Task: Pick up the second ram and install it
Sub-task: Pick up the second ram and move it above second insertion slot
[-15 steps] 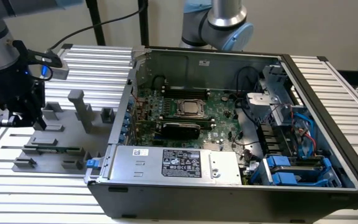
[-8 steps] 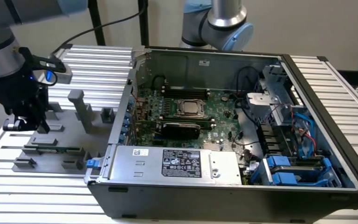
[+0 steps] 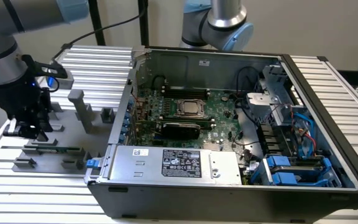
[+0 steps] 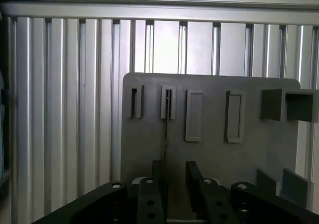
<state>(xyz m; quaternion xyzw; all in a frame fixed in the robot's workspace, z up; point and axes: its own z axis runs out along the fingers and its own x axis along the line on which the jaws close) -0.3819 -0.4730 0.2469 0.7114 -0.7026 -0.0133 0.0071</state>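
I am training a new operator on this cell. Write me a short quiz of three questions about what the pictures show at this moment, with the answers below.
1. True or false: the computer case lies open, with its motherboard in view.
2. Fill in the missing word: the gripper hangs above the grey fixture plate with its fingers ____.
3. Choose one: where is the second ram?
A) on the fixture plate
B) in a motherboard slot
C) clamped in the gripper

Key: 1 true; 2 open; 3 A.
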